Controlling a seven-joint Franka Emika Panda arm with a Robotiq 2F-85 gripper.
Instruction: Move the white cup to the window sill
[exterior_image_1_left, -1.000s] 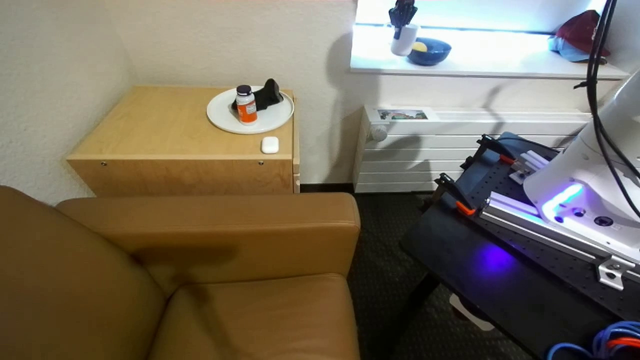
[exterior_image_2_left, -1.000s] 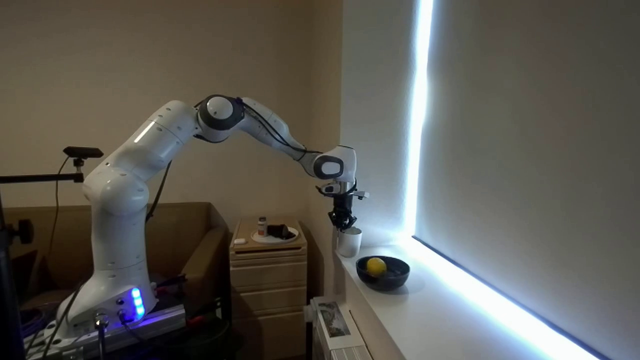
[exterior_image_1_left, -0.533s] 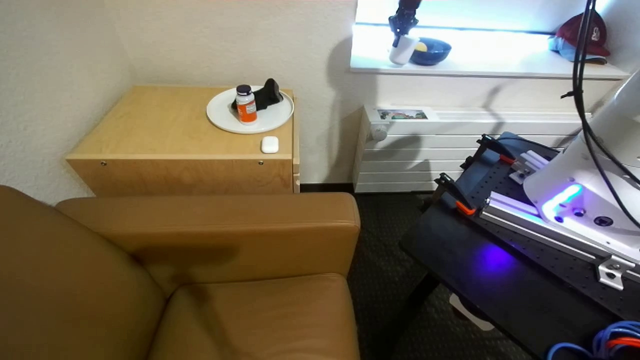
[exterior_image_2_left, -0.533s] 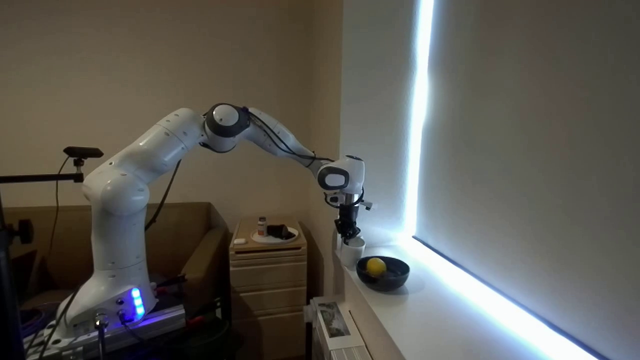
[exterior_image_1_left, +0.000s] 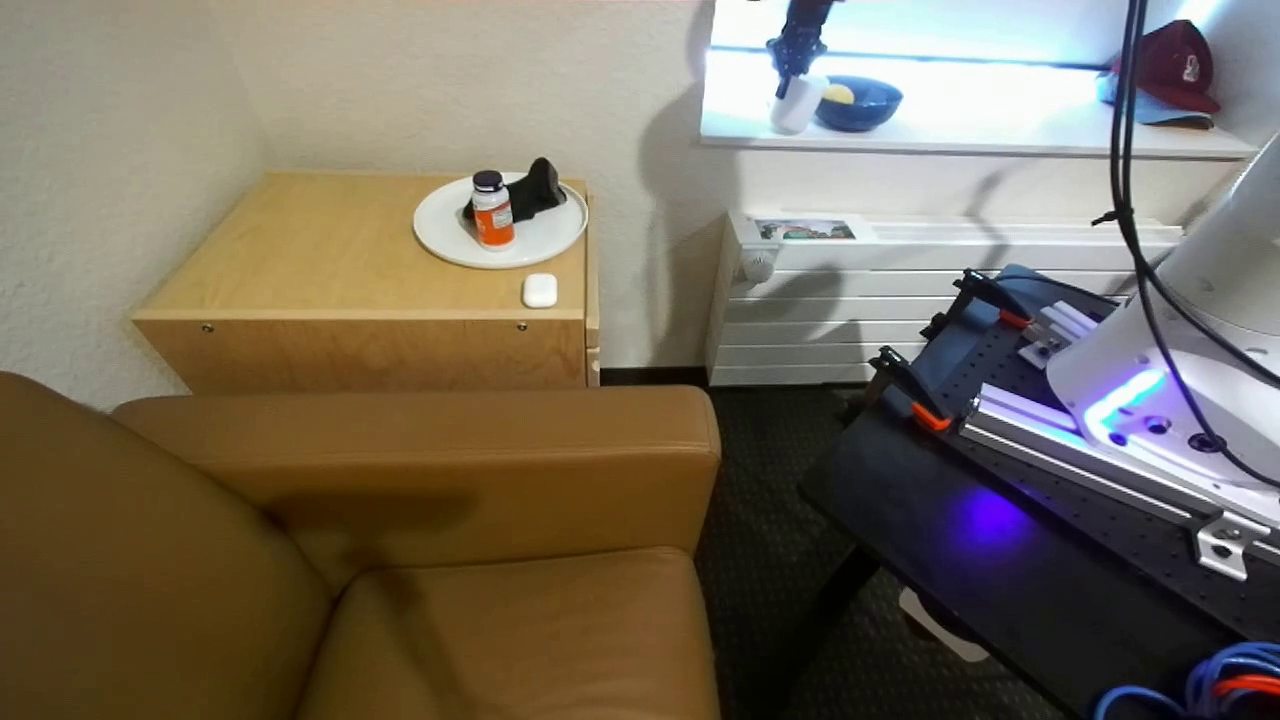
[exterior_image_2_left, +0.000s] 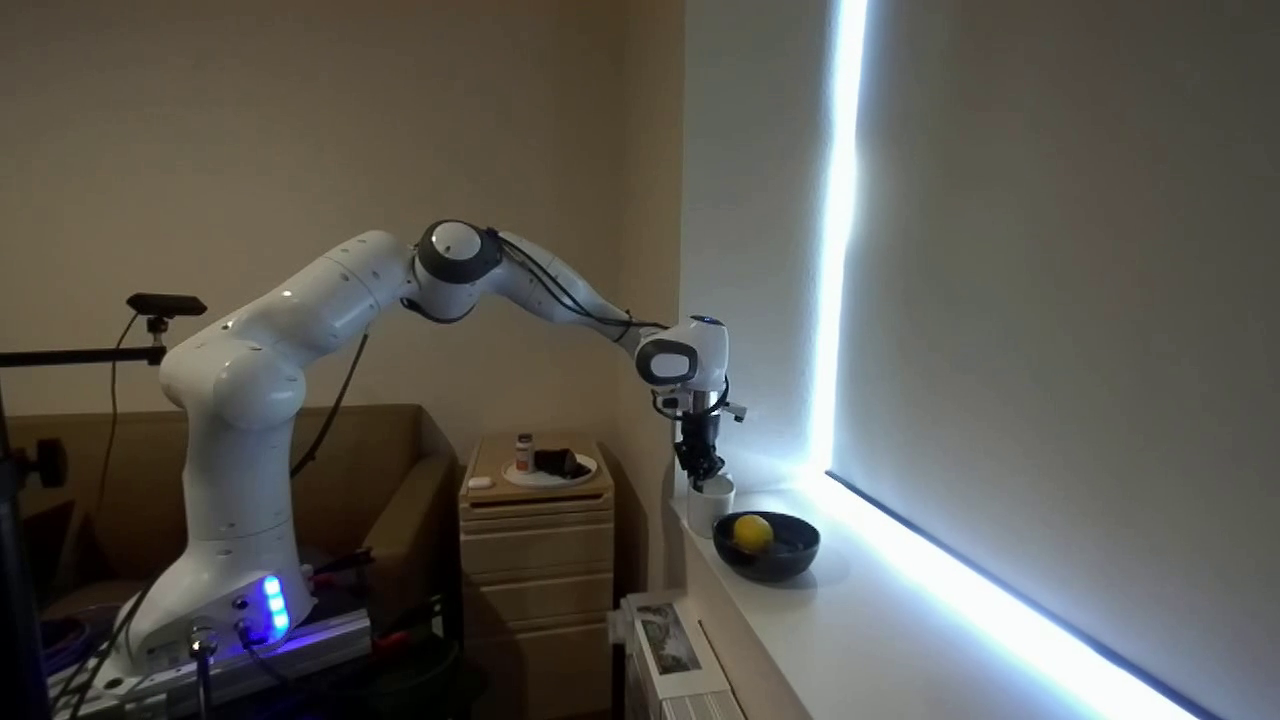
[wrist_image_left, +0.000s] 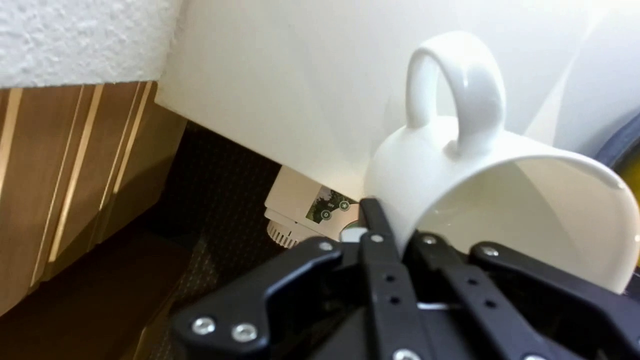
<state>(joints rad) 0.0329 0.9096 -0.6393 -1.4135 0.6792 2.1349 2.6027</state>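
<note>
The window sill (exterior_image_1_left: 1000, 110) lies brightly lit below a pale blind (exterior_image_2_left: 1050, 260), with a strip of glare along the blind's edge. The white cup (exterior_image_2_left: 708, 510) is by the sill's front edge, near the corner at the end closer to the wooden cabinet (exterior_image_1_left: 320, 250). It leans a little in an exterior view; whether its base touches the surface I cannot tell. The gripper (wrist_image_left: 399, 227) pinches the cup's wall, one finger inside the rim and one outside. Just beside the cup, a dark blue bowl (exterior_image_2_left: 770, 565) holds a yellow round fruit (exterior_image_2_left: 752, 533). A dark red cap (exterior_image_1_left: 1165, 70) sits at the sill's opposite end.

Below the front edge is a white ribbed radiator (exterior_image_1_left: 800, 330), a printed panel (exterior_image_1_left: 805, 229) at one end of its top. On the cabinet, a round white plate (exterior_image_1_left: 440, 225) reaches the right edge in an exterior view, bearing an orange-labelled bottle (exterior_image_1_left: 494, 215) and a black object (exterior_image_1_left: 537, 190); a small white block (exterior_image_1_left: 540, 290) lies near the closest right corner. A tan sofa (exterior_image_1_left: 420, 440) stands beside the cabinet on dark flooring (exterior_image_1_left: 740, 480). The white arm (exterior_image_2_left: 320, 305) rises from a black table (exterior_image_1_left: 920, 520), with blue and red cables (exterior_image_1_left: 1235, 675) bundled near its edge.
</note>
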